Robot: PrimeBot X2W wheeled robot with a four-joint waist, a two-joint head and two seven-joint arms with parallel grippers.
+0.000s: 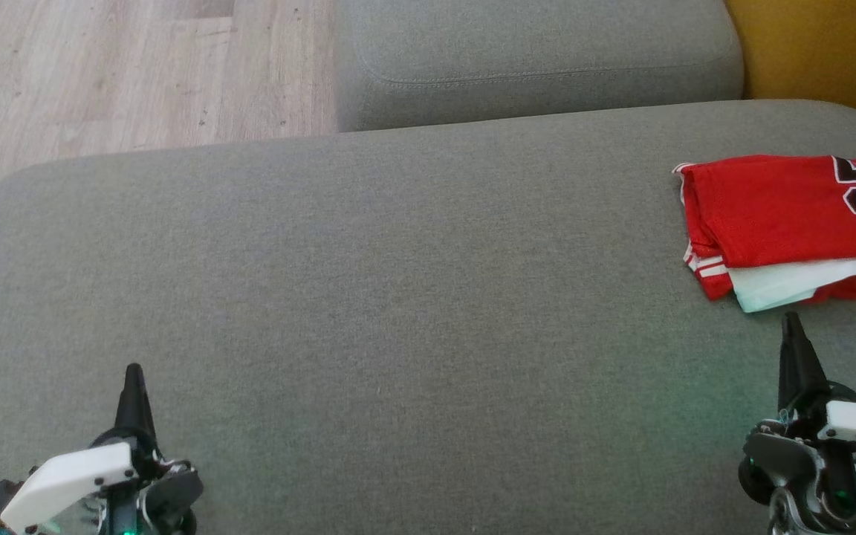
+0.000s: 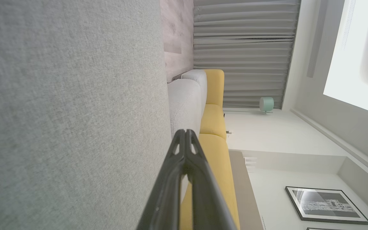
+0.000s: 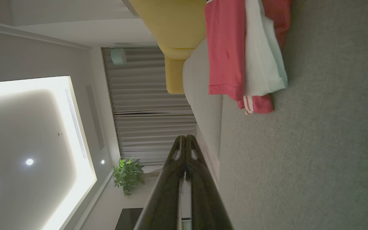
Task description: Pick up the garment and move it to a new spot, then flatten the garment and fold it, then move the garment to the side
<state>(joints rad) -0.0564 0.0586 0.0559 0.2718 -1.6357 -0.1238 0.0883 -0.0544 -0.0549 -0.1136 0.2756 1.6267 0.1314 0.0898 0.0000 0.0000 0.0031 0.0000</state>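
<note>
Folded red garment (image 1: pixel 777 215) lies just beyond the right gripper (image 1: pixel 793 325), whose fingers are pinched together, empty. The left gripper (image 1: pixel 134 375), likewise closed, sits well apart across the grey cushion (image 1: pixel 398 297).

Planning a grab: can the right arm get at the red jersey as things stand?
Probably yes: the right gripper, shut, sits just short of the red jersey, with only bare cushion between them.

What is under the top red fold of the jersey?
Below the top fold of the red jersey, a white layer pokes out, with a red-and-white striped edge beneath it, all resting on the grey cushion. How far the white layer runs under the fold is covered.
</note>
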